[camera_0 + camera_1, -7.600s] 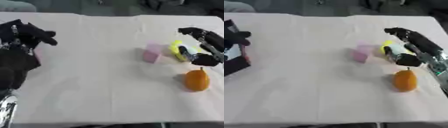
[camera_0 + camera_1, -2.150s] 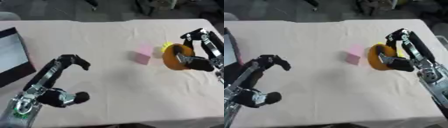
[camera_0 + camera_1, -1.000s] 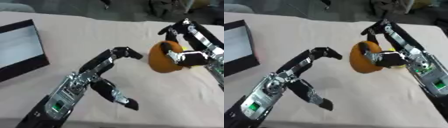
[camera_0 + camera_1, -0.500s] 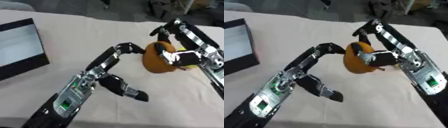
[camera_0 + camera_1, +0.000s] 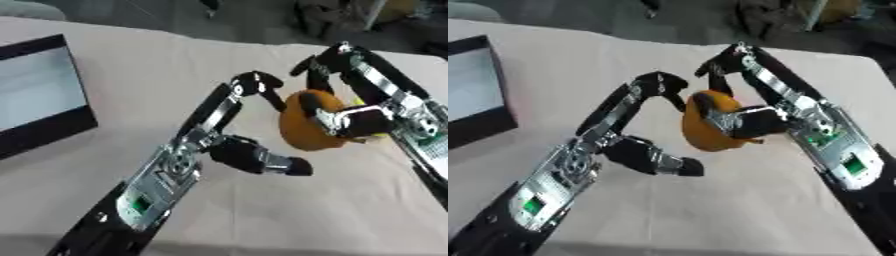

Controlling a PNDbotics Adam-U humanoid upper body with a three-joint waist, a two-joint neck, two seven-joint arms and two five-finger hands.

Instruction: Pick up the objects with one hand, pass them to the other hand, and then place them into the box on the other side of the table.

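- Handover was the step in hand: the right hand was curled round the orange fruit, held up above the middle of the desk.
- The left hand was spread, fingers reaching to the fruit's left side, not yet closed on it.
- Next, I judged, the left hand needed to close before the right let go, then carry leftward to the box at the left edge.
- Half a second earlier the two hands stood slightly further apart.
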